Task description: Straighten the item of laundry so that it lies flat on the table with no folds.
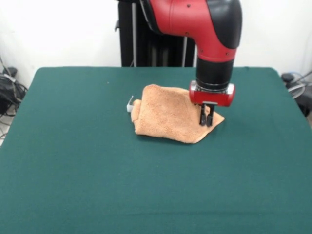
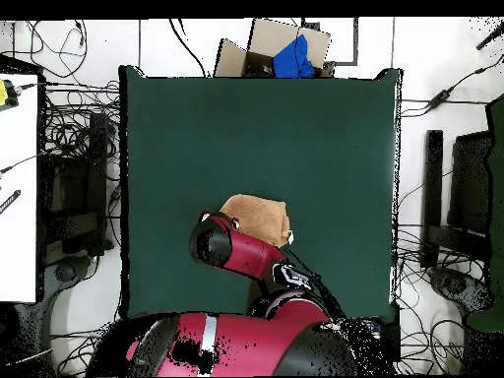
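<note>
The table point(image 1: 97, 185) is a wide dark green surface that fills most of the front view. In the overhead view it is a large green rectangle, with cables and equipment on the floor on both sides and a cardboard box point(image 2: 271, 47) holding something blue just past its far edge.

My arm point(image 1: 204, 24), red and black, comes down from above in the front view. In the overhead view it reaches from my base at the bottom and covers one side of the towel.

The towel point(image 1: 165, 114) is orange-tan and sits on the table toward my side of centre, well away from every edge. It is not flat: it lies bunched into a rough, uneven wedge, with a rolled fold along its left side in the front view and a point at its near right corner. A small white tag point(image 1: 129, 104) sticks out at its left end, touching the table.

My pincer point(image 1: 206, 118) hangs from its red wrist block directly over the right part of the towel as the front view shows it. The two dark fingers point(image 1: 202, 117) point straight down, close together with only a narrow gap between them. Their tips are at the towel's surface; whether they pinch any cloth I cannot tell.
</note>
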Controlling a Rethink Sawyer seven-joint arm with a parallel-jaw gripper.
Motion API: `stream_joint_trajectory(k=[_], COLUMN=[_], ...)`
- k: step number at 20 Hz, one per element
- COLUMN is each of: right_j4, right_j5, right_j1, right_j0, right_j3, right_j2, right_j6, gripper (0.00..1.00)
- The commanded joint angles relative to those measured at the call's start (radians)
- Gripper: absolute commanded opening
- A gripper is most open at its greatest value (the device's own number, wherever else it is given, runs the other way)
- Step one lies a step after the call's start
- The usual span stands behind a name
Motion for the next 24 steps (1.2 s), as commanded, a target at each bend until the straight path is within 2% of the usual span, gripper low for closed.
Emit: stream_joint_trajectory(k=[1, 5, 24], right_j4=[0.066, 0.088, 0.318], right_j5=[-0.021, -0.011, 0.014], right_j1=[0.072, 0.067, 0.048], right_j0=[0.036, 0.06, 0.24], right_j3=[-0.066, -0.071, -0.109], right_j2=[0.177, 0.161, 0.098], right_j6=[0.273, 0.278, 0.312], gripper=[0.0, 0.0, 0.0])
